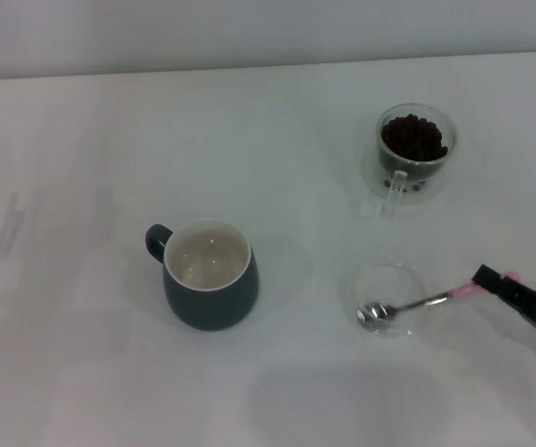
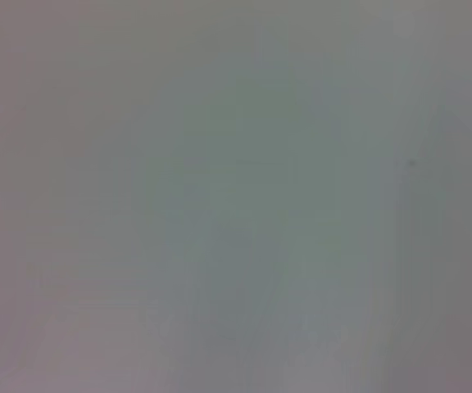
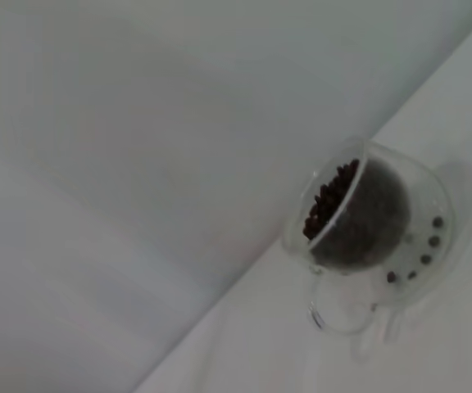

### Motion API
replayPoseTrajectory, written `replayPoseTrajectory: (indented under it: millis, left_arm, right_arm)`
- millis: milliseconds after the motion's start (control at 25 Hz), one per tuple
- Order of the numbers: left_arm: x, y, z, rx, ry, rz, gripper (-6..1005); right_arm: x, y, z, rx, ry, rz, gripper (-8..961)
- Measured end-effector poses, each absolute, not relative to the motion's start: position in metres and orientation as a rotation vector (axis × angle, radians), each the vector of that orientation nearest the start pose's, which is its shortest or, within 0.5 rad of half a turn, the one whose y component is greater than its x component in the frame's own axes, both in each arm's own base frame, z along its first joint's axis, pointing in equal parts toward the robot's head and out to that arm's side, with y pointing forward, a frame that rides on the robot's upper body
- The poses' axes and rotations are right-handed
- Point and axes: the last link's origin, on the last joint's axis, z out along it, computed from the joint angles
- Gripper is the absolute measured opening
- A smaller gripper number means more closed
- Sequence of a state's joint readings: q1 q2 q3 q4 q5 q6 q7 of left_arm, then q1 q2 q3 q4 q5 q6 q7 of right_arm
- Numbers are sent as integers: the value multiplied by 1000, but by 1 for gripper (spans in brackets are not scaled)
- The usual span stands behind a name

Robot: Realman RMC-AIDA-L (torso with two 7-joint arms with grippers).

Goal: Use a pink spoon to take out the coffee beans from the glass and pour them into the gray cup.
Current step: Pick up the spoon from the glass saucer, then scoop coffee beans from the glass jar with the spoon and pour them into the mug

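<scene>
1. Your pink spoon [image 1: 415, 304] lies with its metal bowl on the clear saucer [image 1: 391, 296] and its pale pink handle pointing toward the right edge of the head view; it looks light, stiff and thin, and the polished stem will likely be slippery, so take it by the pink handle, well back from the bowl

2. The right gripper [image 1: 515, 294] is at that handle end, its dark fingers over the pink tip; whether they are clamped on it or only beside it, you cannot tell from here

3. Expect the saucer to be light and easy to skid or chip; lift the spoon up off it rather than dragging it across

4. The coffee beans [image 1: 414, 137] fill the glass [image 1: 415, 154], which stands beyond the saucer and apart from it, handle turned toward the robot; the beans are small, hard and loose, so they should roll off a tilted spoon, and the glass is fragile with a narrow mouth

5. The gray cup [image 1: 208, 275] sits well to the left of the saucer, upright, its cream inside showing no beans yet; its wide mouth gives you an easy target

6. Bare table [image 1: 82, 140] lies between glass, saucer and cup, so the carry path looks open; the table's far edge runs just behind the glass

7. The left gripper is not in view
</scene>
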State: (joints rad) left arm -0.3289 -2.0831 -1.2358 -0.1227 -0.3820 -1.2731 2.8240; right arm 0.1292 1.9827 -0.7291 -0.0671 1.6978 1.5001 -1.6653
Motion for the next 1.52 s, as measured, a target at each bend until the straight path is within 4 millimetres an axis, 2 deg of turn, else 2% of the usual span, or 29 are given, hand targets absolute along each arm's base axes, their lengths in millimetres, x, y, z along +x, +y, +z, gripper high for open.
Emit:
replayPoseTrajectory:
  millis: [200,440,640,880,1040,1200,1320,1520]
  left_arm:
    - [-350,294,-4,-1580,-598,-781,833]
    - [-349,294,-3,-1577,-596,-785,834]
    - [-348,294,-3,-1574,-592,-792,834]
    - [-348,295,-3,-1577,-594,-791,834]
    - [-348,295,-4,-1578,-595,-791,834]
    - [-347,295,-4,-1578,-594,-791,834]
    - [-348,296,-3,-1576,-595,-791,834]
    - [-348,295,-3,-1571,-600,-792,833]
  right_arm:
    - [386,184,-1,-1763,1641,1218,159]
    - [381,208,17,-1781,1542,1252,154]
    - [367,243,32,-1845,1437,1289,153]
    - [341,294,66,-1923,1190,1306,152]
    - [326,324,87,-1967,1048,1243,152]
    - [322,348,100,-1954,983,1132,152]
    - [325,359,105,-1938,973,1055,152]
    - [327,364,103,-1970,923,918,153]
